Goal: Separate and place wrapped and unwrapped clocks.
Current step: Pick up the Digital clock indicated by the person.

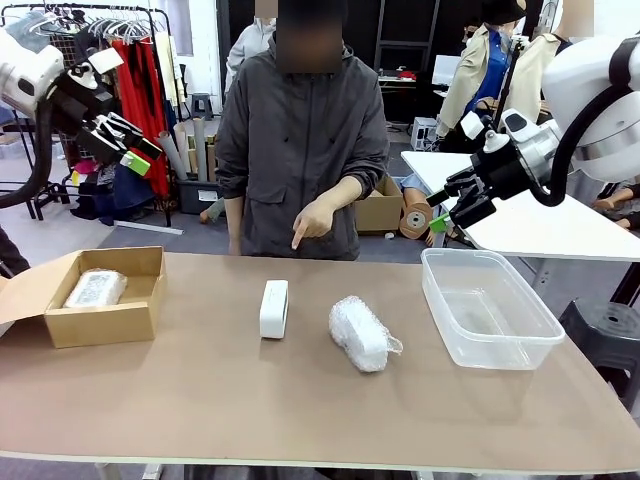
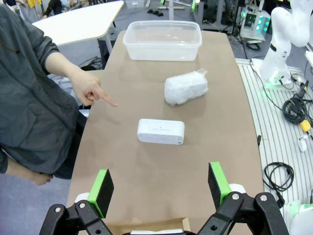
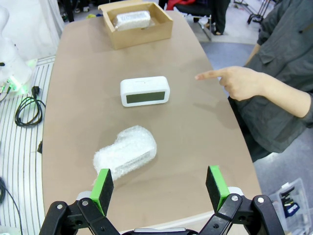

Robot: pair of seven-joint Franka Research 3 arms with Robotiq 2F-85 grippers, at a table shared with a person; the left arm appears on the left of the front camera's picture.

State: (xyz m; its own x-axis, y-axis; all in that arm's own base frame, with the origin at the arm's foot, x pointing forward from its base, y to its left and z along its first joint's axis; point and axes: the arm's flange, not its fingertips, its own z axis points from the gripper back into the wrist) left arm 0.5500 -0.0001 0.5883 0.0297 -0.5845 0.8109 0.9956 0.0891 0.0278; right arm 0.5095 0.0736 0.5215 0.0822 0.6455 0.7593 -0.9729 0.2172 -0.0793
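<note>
Brown table (image 1: 200, 400), left pincer (image 2: 160, 182) wide open, right pincer (image 3: 159, 182) likewise, empty

Reading as a robotics lab doubling as a stockroom, not a home or shop. Left arm (image 1: 25, 70) and right arm (image 1: 600, 90) are flanking a brown bench (image 1: 300, 410). Loose cables (image 2: 292, 105) are lying on a ribbed floor plate (image 2: 266, 132), with an arm base (image 2: 279, 54) glowing green at the foot. Behind the person, a clothes rack (image 1: 110, 25) is carrying hangers and red garments (image 1: 140, 90). A cardboard box (image 1: 378, 208) is sitting on the grey floor, and black shelving (image 1: 405, 40) is lining the back wall. A white table (image 1: 540, 225) is standing alongside.
</note>
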